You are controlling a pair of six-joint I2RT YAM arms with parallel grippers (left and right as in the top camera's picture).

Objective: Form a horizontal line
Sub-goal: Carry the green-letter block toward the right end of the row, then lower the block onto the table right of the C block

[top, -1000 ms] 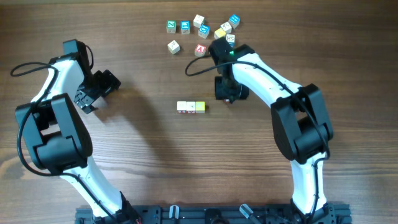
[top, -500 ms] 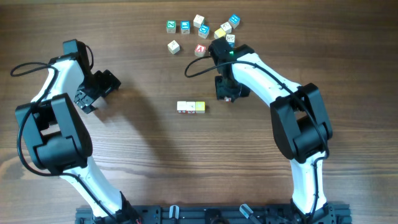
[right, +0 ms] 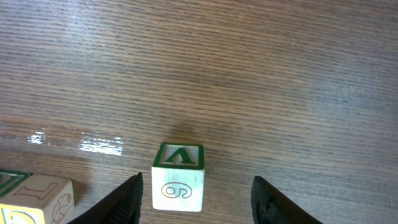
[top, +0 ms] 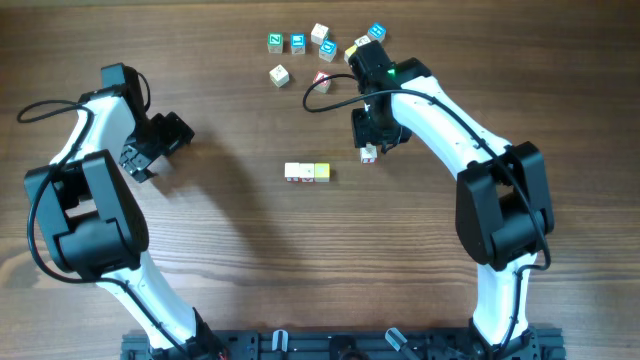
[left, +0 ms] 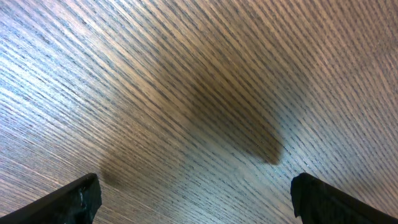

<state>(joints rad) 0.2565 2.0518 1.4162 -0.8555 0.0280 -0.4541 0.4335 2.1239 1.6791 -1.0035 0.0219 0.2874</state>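
A short horizontal row (top: pixel 307 172) of three small cubes lies mid-table, two cream and a yellow one at its right end. A cream cube (top: pixel 368 152) stands apart, right of the row and slightly farther back. In the right wrist view this cube (right: pixel 178 185) has a green-framed top and a "6" on its side. My right gripper (right: pixel 198 186) is open around it, not touching; in the overhead view the gripper (top: pixel 370 143) is just above it. The row's end cube (right: pixel 37 198) shows at lower left. My left gripper (top: pixel 150 150) is open and empty over bare wood (left: pixel 193 199).
Several loose cubes lie at the back: blue-faced ones (top: pixel 298 42), a cream one (top: pixel 279 74), one with a red letter (top: pixel 322 78), and a blue one (top: pixel 376 33) by the right arm's cable. The left arm stands at the far left.
My right arm has swung right and back, and its gripper has come off the cream cube, which now stands uncovered on the table. The left arm has not moved.
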